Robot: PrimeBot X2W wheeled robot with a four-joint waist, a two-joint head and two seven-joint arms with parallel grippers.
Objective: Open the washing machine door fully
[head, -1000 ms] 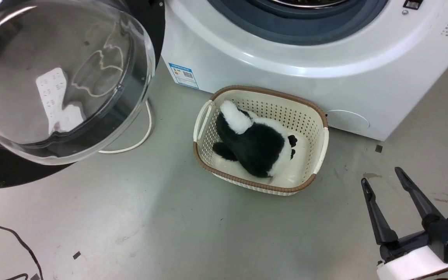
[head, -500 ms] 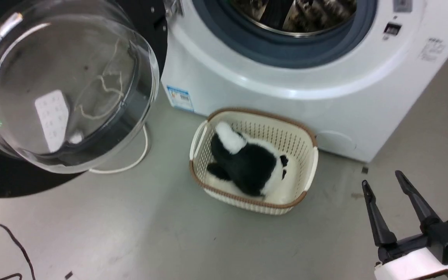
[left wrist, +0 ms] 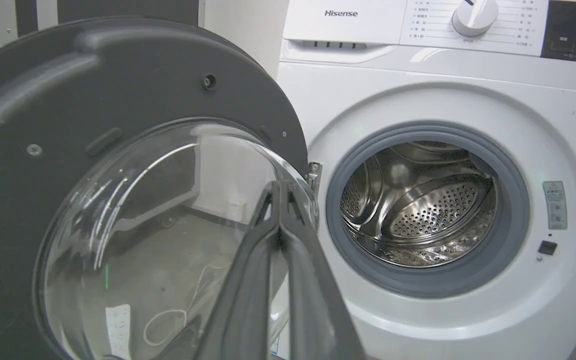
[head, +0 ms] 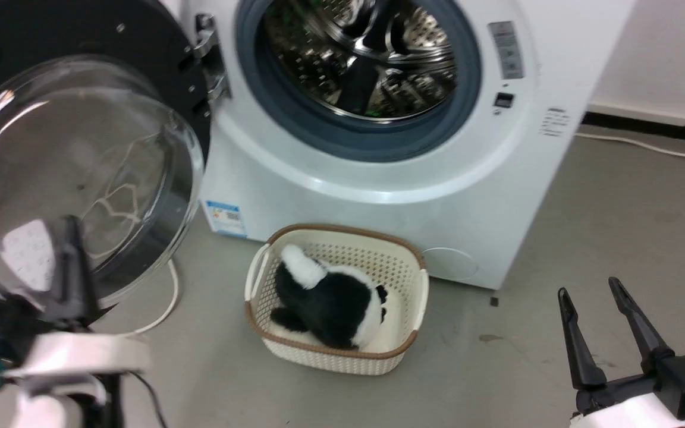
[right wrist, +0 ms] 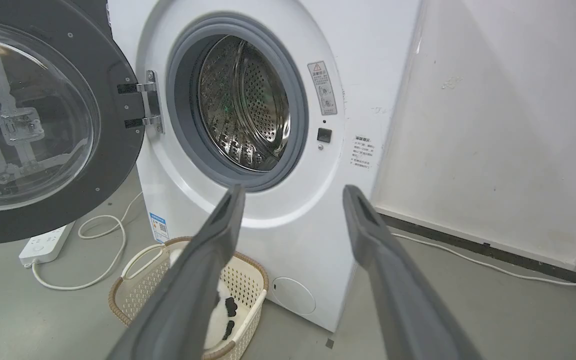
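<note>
The head camera has tipped upward, so the whole picture has shifted. More of the white front-loading washing machine (head: 378, 196) and its steel drum opening (head: 360, 59) shows now. That is the camera's move, not the things'. What has truly changed is that the left gripper (left wrist: 276, 192) has come up into the head view, before the machine's left side and in front of the door's glass. Its two long dark fingers lie together, with nothing seen between them. Whether they touch the glass cannot be told. The right gripper (head: 587, 286) hangs well off the machine's right front corner as before, fingers spread and empty.

The large round washing machine door with its wide black rim and clear domed glass bowl (right wrist: 118, 135) stands swung out on its metal hinge (right wrist: 150, 105) to the left of the machine. Its inner face is turned outward, nearly in line with the machine's front. The opening is wholly uncovered. By this the door looks fully or almost fully open, with little or nothing left to push. A cream perforated plastic basket (head: 405, 279) holding a black-and-white plush toy (head: 330, 297) sits on the floor just before the machine.
</note>
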